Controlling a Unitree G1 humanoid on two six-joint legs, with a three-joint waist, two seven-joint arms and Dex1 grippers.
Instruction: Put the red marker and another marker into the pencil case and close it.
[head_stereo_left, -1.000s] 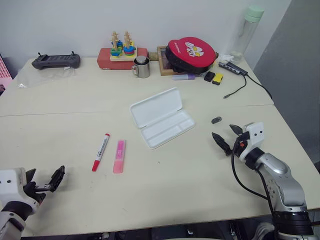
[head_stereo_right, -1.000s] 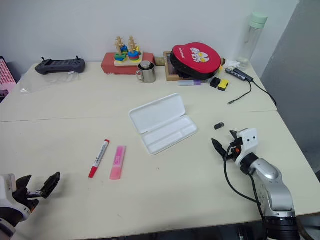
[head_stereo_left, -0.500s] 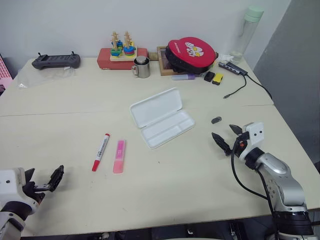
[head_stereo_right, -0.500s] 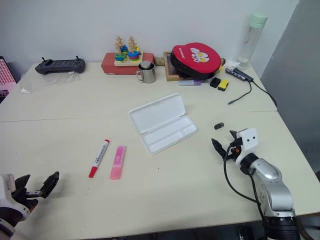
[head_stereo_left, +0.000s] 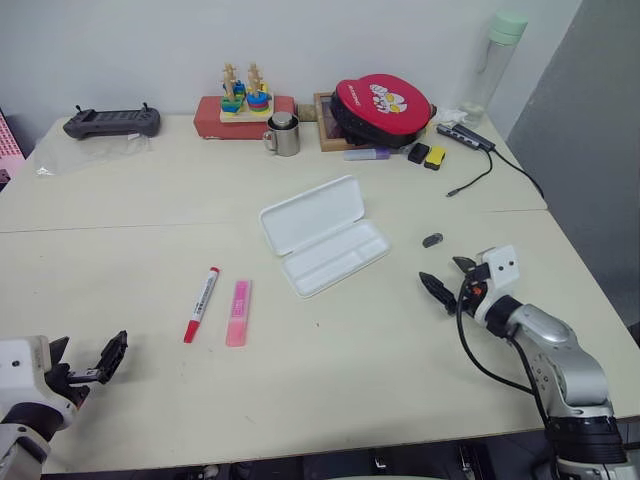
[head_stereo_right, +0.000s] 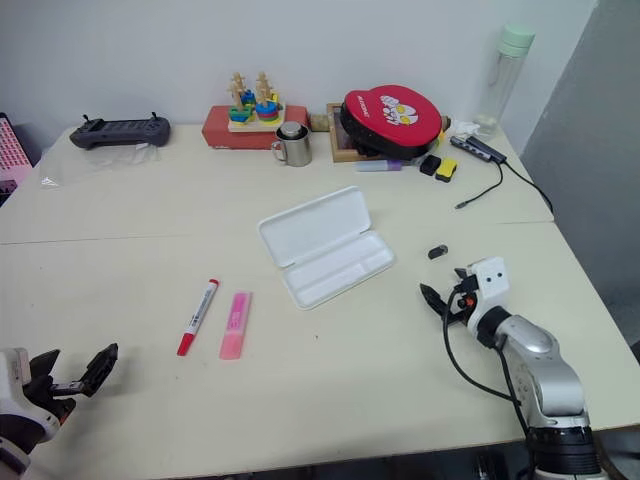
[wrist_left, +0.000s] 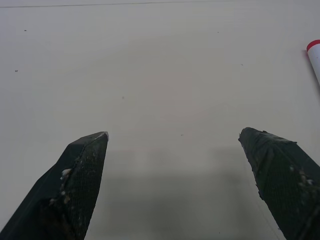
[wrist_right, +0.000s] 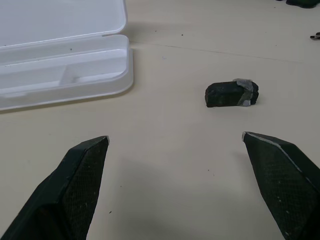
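Both pincers, left pincer (head_stereo_left: 88, 365) and right pincer (head_stereo_left: 448, 279), gape empty above the cream table (head_stereo_left: 400, 360).

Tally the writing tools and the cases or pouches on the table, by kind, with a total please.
Markers with a cap: 2, red-capped white marker and purple marker by the back items
Highlighters: 1, flat all-pink highlighter
Hard cases: 1, white plastic hinged pencil case, lying open
Pouches: 1, red round pouch
Total: 5
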